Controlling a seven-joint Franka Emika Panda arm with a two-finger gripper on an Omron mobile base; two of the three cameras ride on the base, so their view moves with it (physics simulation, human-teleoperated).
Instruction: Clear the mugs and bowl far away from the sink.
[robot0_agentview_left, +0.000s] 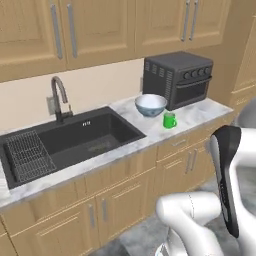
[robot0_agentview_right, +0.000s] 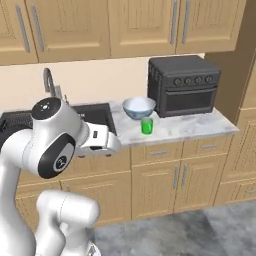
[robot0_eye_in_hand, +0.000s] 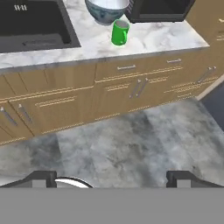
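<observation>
Gripper hangs wide open and empty above the floor; the green mug stands upright, well ahead on the counter.

Arm: glossy white rounded links, dark grey to black joint bands; one round black joint cap carries a small white ring mark. Fingers: small, dark grey, blocky tips with lighter square pads.

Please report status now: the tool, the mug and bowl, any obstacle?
Tool open, empty, above the floor, short of the counter. Green mug and bowl on the counter beside the sink. Toaster oven close behind the bowl.
</observation>
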